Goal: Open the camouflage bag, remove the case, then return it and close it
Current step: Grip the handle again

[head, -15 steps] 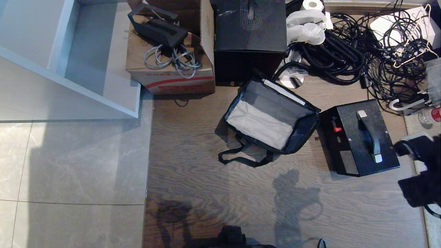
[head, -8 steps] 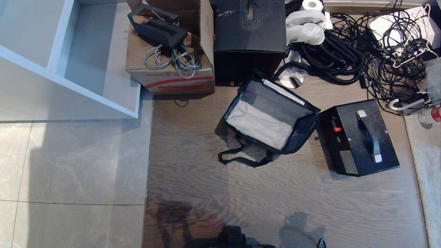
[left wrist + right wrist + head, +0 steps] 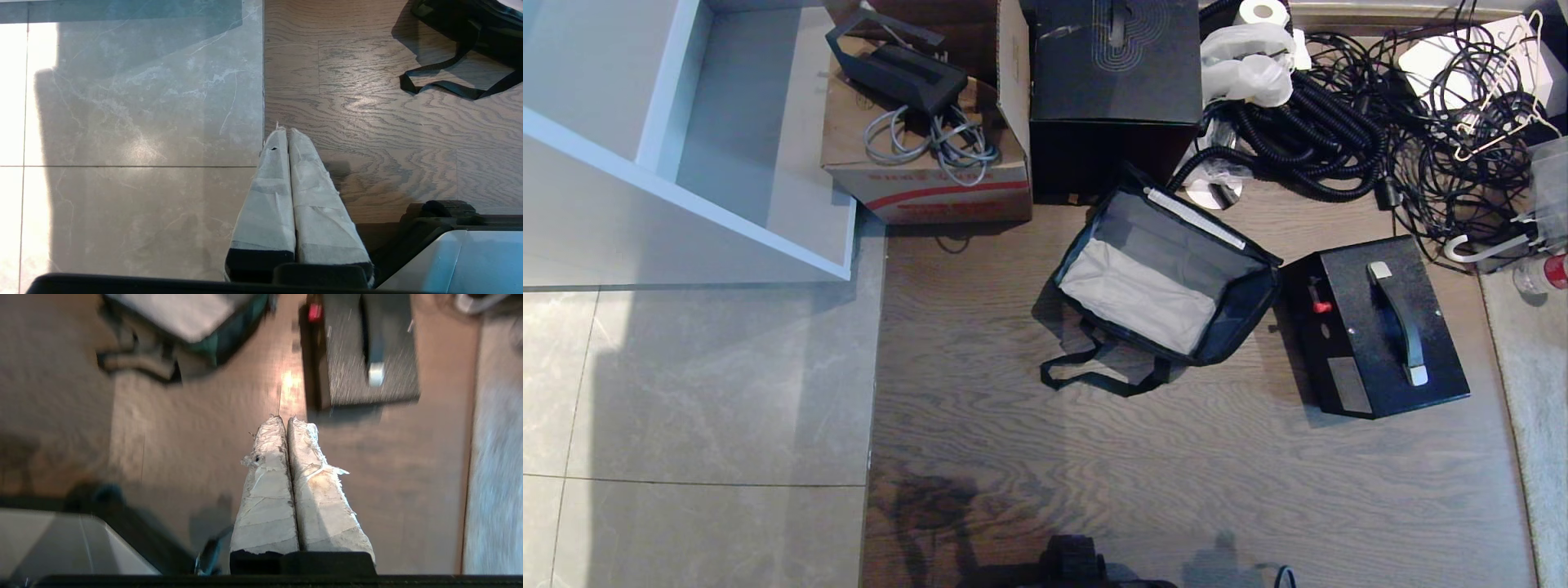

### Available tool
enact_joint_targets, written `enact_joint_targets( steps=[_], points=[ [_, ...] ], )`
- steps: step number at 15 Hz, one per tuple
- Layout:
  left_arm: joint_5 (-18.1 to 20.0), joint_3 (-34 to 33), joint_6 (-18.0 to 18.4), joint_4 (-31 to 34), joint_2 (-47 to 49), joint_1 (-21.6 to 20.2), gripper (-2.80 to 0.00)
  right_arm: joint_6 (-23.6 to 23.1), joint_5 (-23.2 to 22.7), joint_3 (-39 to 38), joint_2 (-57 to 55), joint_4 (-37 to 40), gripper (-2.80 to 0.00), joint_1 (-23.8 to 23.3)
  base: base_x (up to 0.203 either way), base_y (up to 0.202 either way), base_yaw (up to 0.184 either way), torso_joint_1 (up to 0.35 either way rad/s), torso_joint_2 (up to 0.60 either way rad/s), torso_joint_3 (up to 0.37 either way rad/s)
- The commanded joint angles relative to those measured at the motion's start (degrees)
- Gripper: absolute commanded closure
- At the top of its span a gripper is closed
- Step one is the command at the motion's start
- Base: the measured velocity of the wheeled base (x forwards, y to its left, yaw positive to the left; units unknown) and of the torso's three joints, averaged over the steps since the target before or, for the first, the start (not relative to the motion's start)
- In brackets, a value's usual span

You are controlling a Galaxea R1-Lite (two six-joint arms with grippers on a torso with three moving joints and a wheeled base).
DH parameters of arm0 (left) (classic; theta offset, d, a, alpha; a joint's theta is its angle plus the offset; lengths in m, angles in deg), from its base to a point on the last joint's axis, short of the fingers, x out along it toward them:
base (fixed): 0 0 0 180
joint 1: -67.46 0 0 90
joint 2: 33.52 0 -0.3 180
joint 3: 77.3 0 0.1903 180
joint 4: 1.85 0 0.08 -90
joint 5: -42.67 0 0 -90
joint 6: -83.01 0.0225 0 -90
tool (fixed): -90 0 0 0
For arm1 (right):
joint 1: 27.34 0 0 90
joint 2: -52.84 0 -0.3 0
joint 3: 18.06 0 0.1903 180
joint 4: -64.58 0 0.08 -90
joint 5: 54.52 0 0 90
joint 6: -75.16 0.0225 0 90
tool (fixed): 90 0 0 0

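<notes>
The camouflage bag [image 3: 1168, 278] stands open on the wood floor, its grey lining showing and nothing inside; its black strap [image 3: 1094, 377] lies in front of it. The flat black case [image 3: 1376, 327] lies on the floor just right of the bag, handle and red latch up. Neither arm shows in the head view. My right gripper [image 3: 286, 418] hangs shut and holding nothing above bare floor, short of the case [image 3: 367, 355] and right of the bag [image 3: 192, 318]. My left gripper [image 3: 284, 130] is shut and holds nothing over the tile-wood seam, the bag's strap [image 3: 449, 81] far ahead.
A big black box with a swirl top [image 3: 1115, 82] and a cardboard box [image 3: 931, 122] stand behind the bag. Tangled black cables [image 3: 1380, 122] fill the back right. A white shelf unit [image 3: 686, 139] is at the back left. A pale rug edge [image 3: 1535, 408] runs along the right.
My right arm, seen at the right edge beside the case a second ago, has pulled back out of the head view. The bag and case have not moved.
</notes>
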Motion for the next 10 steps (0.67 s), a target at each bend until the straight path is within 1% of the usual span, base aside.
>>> enact_joint_targets(
  steps=[1, 2, 3, 4, 7, 10],
  points=[
    [0.0, 0.0, 0.0, 0.0, 0.0, 0.0, 0.00, 0.1, -0.1, -2.4, 7.5, 0.0, 0.00, -0.1, 0.000, 0.000, 0.000, 0.000, 0.00, 0.000],
    [0.0, 0.0, 0.0, 0.0, 0.0, 0.0, 0.00, 1.0, 0.0, -2.4, 9.3, 0.4, 0.00, -0.1, 0.000, 0.000, 0.000, 0.000, 0.00, 0.000],
    [0.0, 0.0, 0.0, 0.0, 0.0, 0.0, 0.00, 3.6, 0.4, -2.4, 9.3, 1.2, 0.00, -0.1, 0.000, 0.000, 0.000, 0.000, 0.00, 0.000],
    [0.0, 0.0, 0.1, 0.0, 0.0, 0.0, 0.00, 4.1, 0.6, -2.4, 9.2, 1.8, 0.00, -0.1, 0.000, 0.000, 0.000, 0.000, 0.00, 0.000],
    [0.0, 0.0, 0.1, 0.0, 0.0, 0.0, 0.00, 3.6, 0.4, -2.4, 9.2, 3.0, 0.00, 0.0, 0.000, 0.000, 0.000, 0.000, 0.00, 0.000],
    [0.0, 0.0, 0.0, 0.0, 0.0, 0.0, 0.00, 4.8, 0.6, -2.4, 9.2, 2.9, 0.00, -0.1, 0.000, 0.000, 0.000, 0.000, 0.00, 0.000]
  ],
)
